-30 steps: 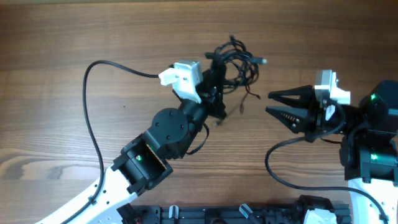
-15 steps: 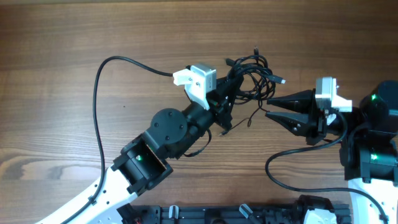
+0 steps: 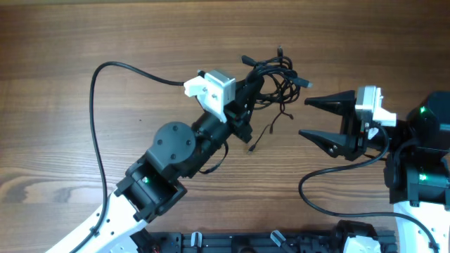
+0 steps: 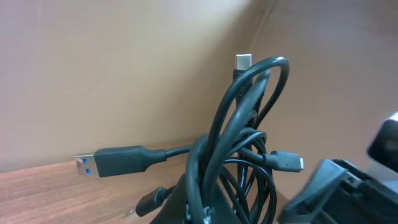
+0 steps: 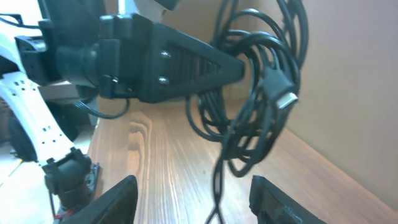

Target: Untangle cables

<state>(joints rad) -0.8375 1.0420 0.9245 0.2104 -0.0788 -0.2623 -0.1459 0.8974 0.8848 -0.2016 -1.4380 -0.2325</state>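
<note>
The left jaws are closed tight on the tangled bunch of thin black cords with small plug ends (image 3: 276, 76), gripping it at its left side. The right jaws stand wide apart and hold nothing, just right of the bunch, with their tips pointing toward it. A silvery plug tip (image 4: 244, 61) projects from the top of the loops. One thin strand (image 3: 264, 131) trails down over the brown wood-grain worktop (image 3: 84, 28).

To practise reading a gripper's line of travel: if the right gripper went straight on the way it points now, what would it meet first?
Probably the cables hanging from the left gripper: a loose strand dangles in line with the open right gripper. Depth is unclear, so this is a judgement.
</note>
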